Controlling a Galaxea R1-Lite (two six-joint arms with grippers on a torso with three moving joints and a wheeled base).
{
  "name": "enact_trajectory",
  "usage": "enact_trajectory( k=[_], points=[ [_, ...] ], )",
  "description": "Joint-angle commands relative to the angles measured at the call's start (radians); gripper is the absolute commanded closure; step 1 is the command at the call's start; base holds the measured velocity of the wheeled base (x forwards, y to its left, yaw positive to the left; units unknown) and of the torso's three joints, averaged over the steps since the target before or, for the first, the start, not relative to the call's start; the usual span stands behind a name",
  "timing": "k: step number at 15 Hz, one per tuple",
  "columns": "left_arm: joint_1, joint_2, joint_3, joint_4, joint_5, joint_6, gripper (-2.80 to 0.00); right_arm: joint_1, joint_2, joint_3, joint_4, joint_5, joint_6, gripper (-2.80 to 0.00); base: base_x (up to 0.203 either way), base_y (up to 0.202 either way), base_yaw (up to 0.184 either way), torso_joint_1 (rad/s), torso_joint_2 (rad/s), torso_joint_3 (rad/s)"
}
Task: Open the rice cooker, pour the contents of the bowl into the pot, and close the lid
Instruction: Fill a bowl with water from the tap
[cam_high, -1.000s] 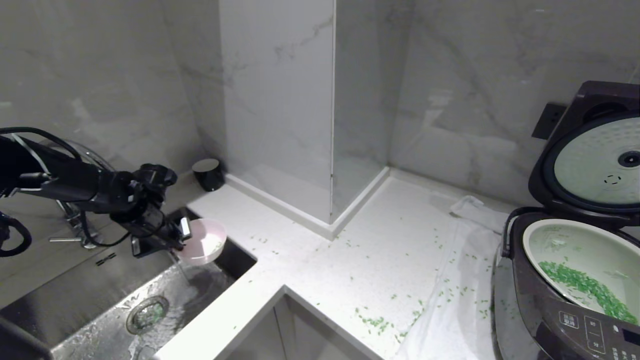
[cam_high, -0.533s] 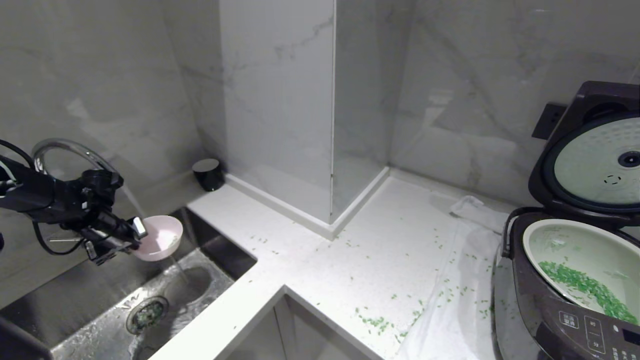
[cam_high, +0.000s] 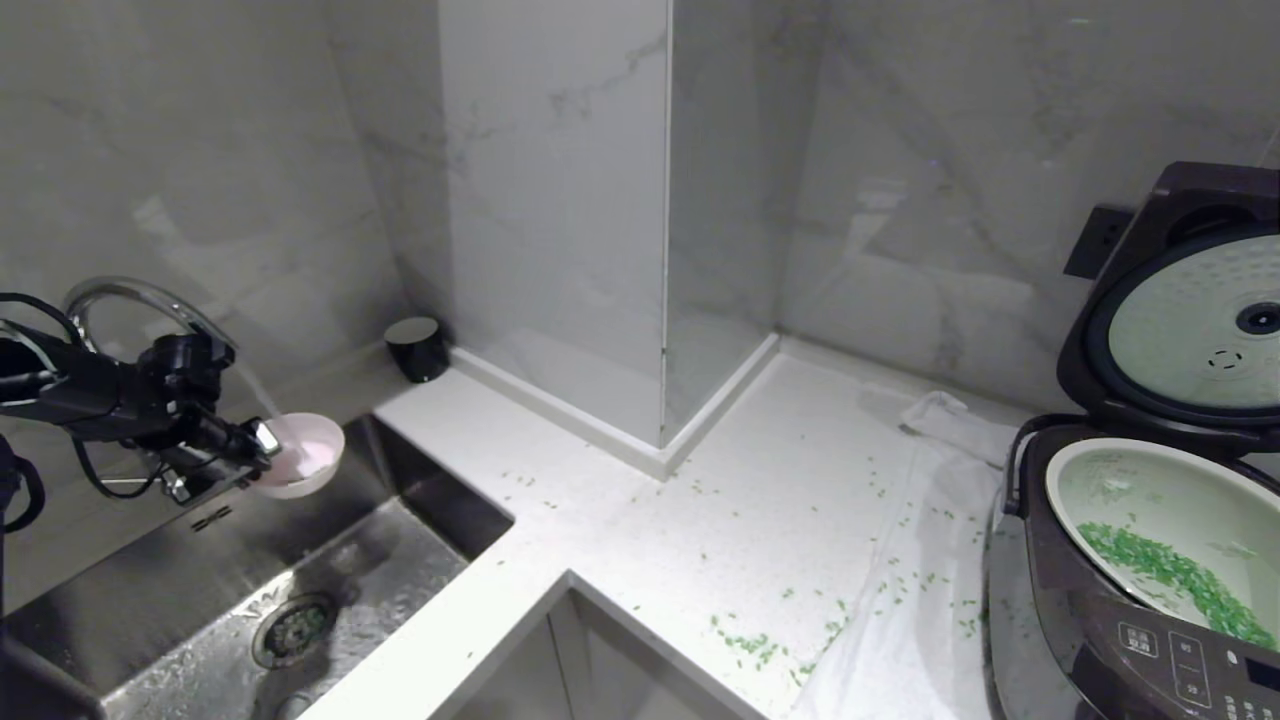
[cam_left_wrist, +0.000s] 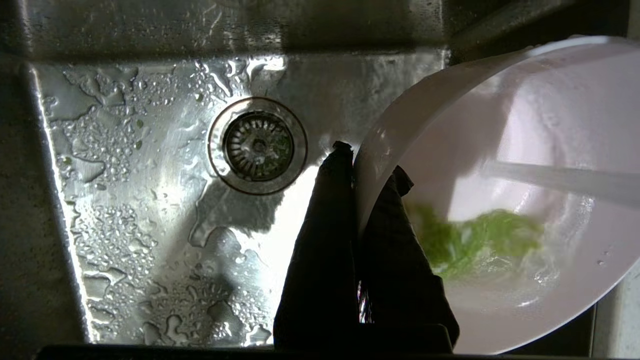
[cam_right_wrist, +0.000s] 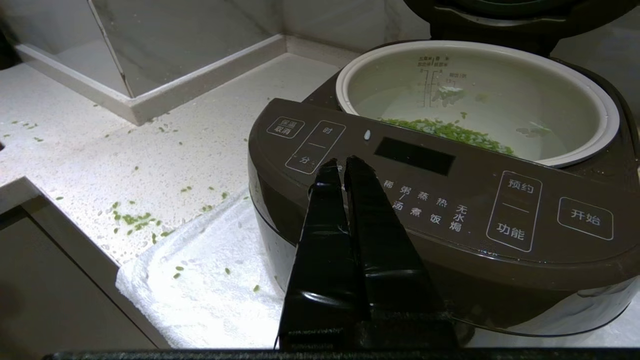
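Head view: left tool pinches the bowl rim over the sink, under the tap stream.
Bowl: green contents in water.
Right tool: closed, empty, before the rice cooker.
Lid: up.

The rice cooker is cut off by the frame edge.
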Motion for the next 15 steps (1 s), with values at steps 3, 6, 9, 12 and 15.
enact_trajectory(
  k=[3, 6, 9, 12, 15],
  points=[
    [0.001, 0.024, -0.014, 0.003, 0.001, -0.006, 0.0, 0.0, 0.001, 0.002, 0.0, -0.001, 0.0, 0.0, 0.0, 0.0, 0.0, 0.0, 0.0, 0.0],
    [0.001, 0.021, -0.006, 0.004, 0.0, -0.006, 0.0, 0.0, 0.001, 0.002, 0.0, -0.001, 0.0, 0.0, 0.0, 0.0, 0.0, 0.0, 0.0, 0.0],
    [0.001, 0.019, -0.01, 0.004, 0.0, -0.006, 0.0, 0.0, 0.001, 0.002, 0.0, 0.0, 0.0, 0.0, 0.0, 0.0, 0.0, 0.0, 0.0, 0.0],
    [-0.004, 0.018, -0.012, 0.004, -0.002, -0.007, 0.0, -0.001, 0.0, 0.002, 0.0, 0.0, 0.0, 0.0, 0.0, 0.0, 0.0, 0.0, 0.0, 0.0],
    [-0.006, 0.021, -0.012, 0.004, -0.002, -0.009, 0.0, 0.0, 0.001, 0.002, 0.0, 0.0, 0.0, 0.0, 0.0, 0.0, 0.0, 0.0, 0.0, 0.0]
  ],
)
